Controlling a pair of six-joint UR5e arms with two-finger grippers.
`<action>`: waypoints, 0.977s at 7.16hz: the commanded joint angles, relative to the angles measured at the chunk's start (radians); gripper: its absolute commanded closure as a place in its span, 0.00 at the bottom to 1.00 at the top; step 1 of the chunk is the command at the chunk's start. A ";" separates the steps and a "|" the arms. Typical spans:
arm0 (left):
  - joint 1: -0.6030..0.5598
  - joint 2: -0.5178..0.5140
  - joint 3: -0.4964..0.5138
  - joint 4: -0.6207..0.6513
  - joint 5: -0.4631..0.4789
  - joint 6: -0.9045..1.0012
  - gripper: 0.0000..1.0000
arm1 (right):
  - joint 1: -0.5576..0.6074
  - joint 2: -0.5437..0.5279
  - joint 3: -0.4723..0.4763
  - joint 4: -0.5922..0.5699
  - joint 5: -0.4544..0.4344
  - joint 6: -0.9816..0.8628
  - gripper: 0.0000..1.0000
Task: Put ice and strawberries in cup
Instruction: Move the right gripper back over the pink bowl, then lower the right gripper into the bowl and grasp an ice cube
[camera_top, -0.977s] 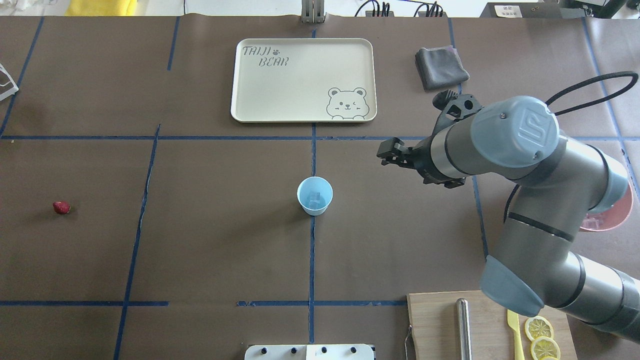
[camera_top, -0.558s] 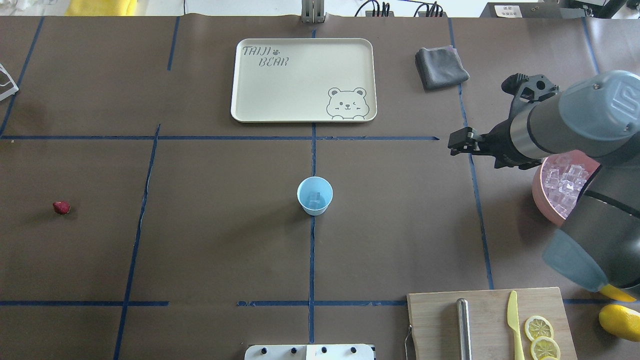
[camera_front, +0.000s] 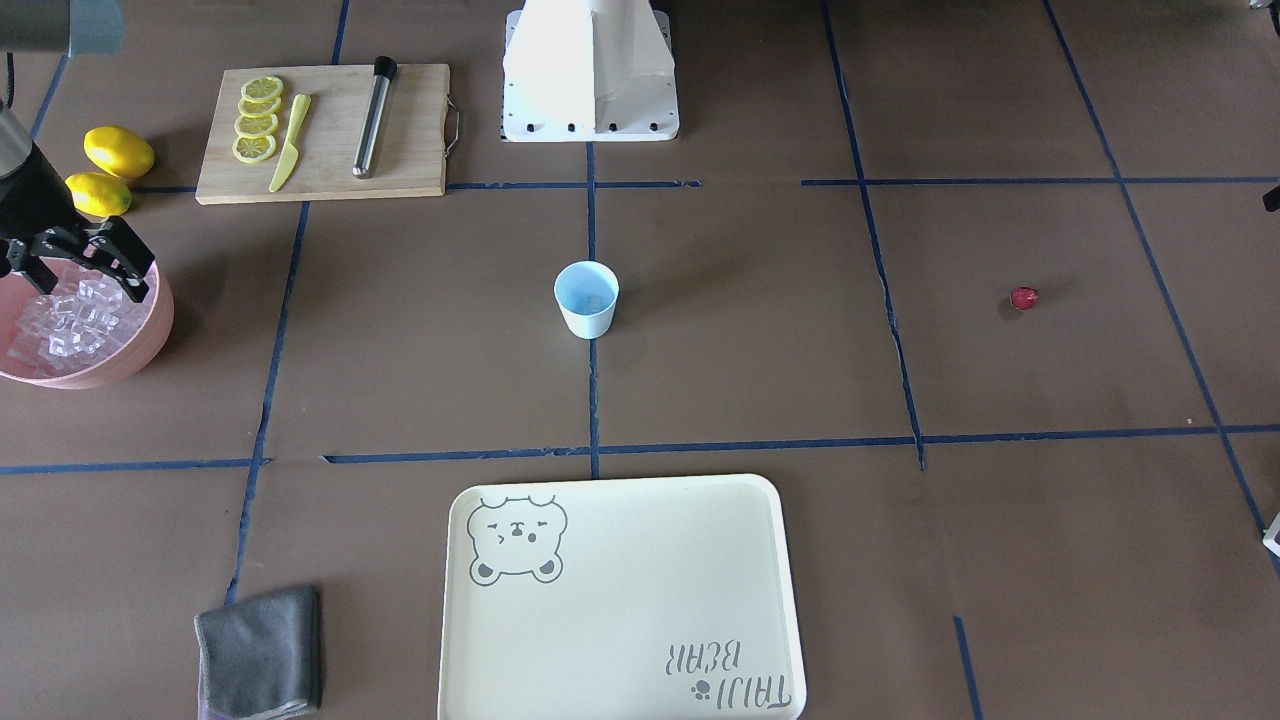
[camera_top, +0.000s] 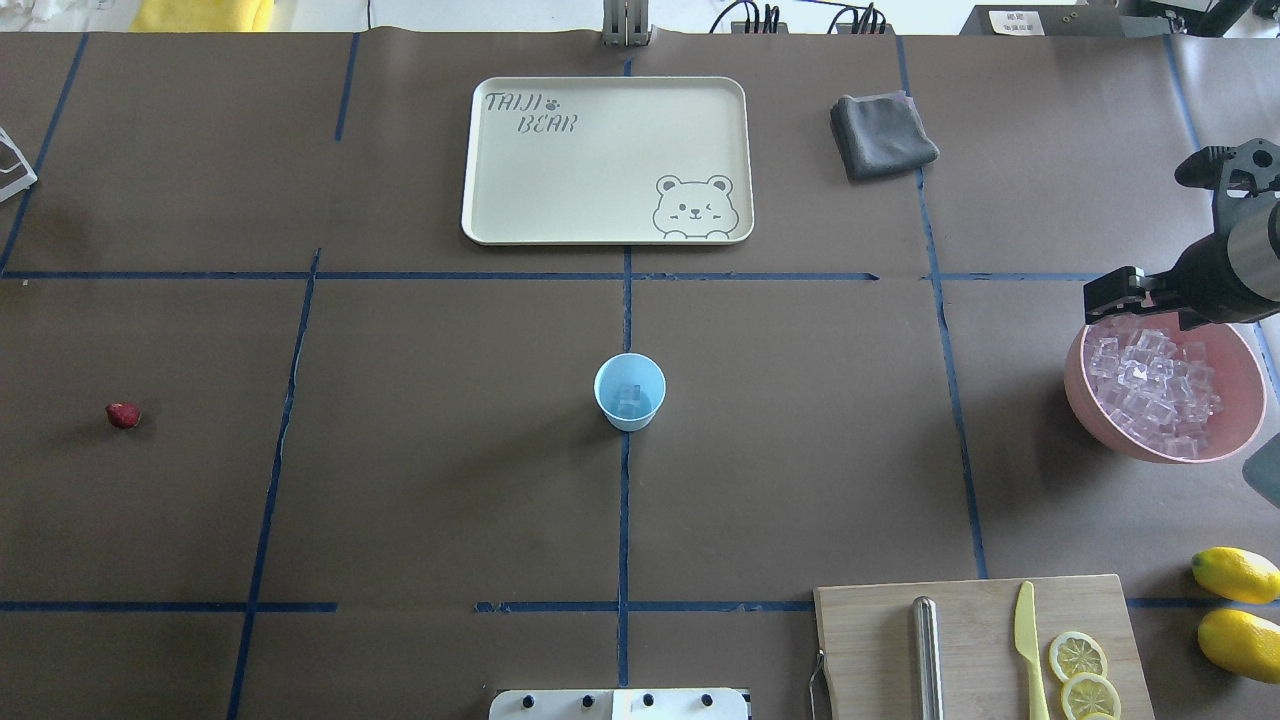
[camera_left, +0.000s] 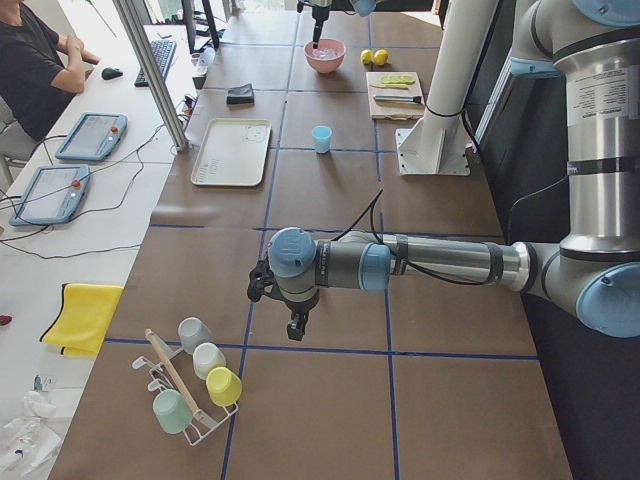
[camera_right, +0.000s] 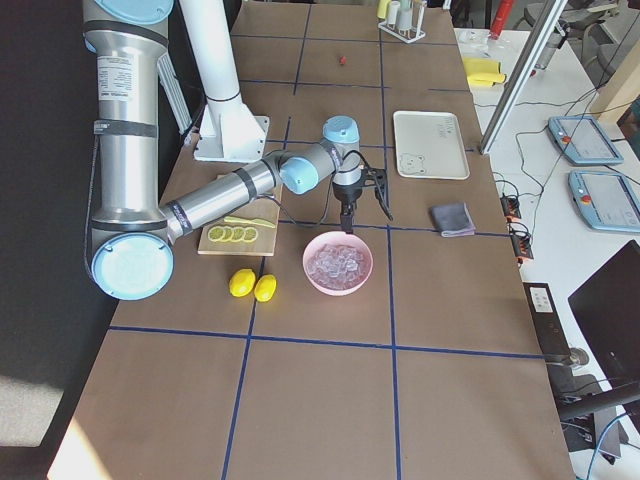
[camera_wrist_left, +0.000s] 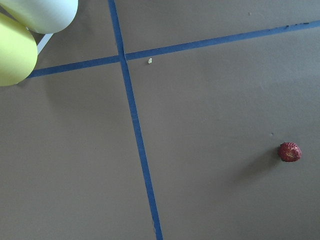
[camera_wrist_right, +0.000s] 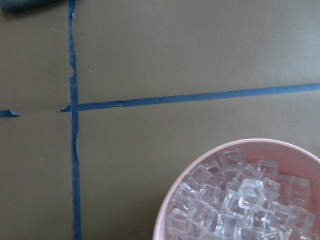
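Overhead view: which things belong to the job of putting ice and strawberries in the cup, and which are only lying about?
For the job: cup, ice, strawberry, pink bowl holding the ice.
Lying about: tray, grey cloth, cutting board, knife, lemon slices, whole lemons, metal rod.

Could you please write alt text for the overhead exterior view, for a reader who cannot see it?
The right gripper hovers over the rim of a pink bowl heaped with ice at the right edge. A light blue cup stands mid-table; a strawberry lies far left.
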 joint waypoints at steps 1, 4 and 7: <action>0.000 0.000 -0.002 0.000 0.000 0.000 0.00 | 0.017 -0.010 -0.112 0.033 0.002 -0.026 0.03; 0.000 0.000 -0.002 0.000 -0.002 0.000 0.00 | 0.017 -0.012 -0.178 0.105 0.035 -0.009 0.14; 0.000 0.000 -0.002 0.000 -0.002 0.001 0.00 | 0.015 -0.007 -0.197 0.108 0.035 -0.011 0.21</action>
